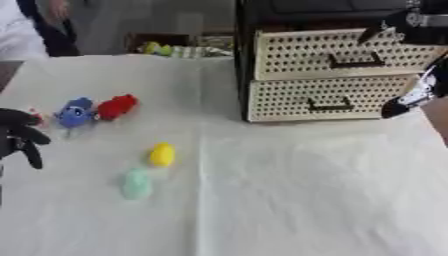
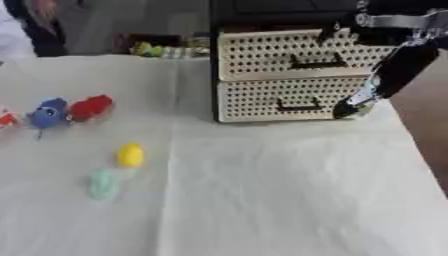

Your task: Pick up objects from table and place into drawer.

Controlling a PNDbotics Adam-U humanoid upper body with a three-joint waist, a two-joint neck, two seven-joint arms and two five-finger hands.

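Note:
Four small toys lie on the white cloth at the left: a blue one (image 1: pixel 75 112) touching a red one (image 1: pixel 117 106), a yellow one (image 1: pixel 162 154) nearer me, and a pale green one (image 1: pixel 136 183) just below it. My left hand (image 1: pixel 21 134) hangs at the left edge beside the blue toy, fingers relaxed and drooping, holding nothing. A cream perforated drawer unit stands at the back right; its upper drawer (image 1: pixel 341 52) sticks out a little beyond the lower drawer (image 1: pixel 324 98). My right hand (image 2: pixel 353 107) points nearly level at the right end of both drawers.
A small red and white thing (image 2: pixel 4 119) lies by the left edge near my left hand. Behind the table's far edge stands a box with yellow-green items (image 1: pixel 166 49). A person stands at the far left corner. White cloth (image 1: pixel 297 190) covers the table.

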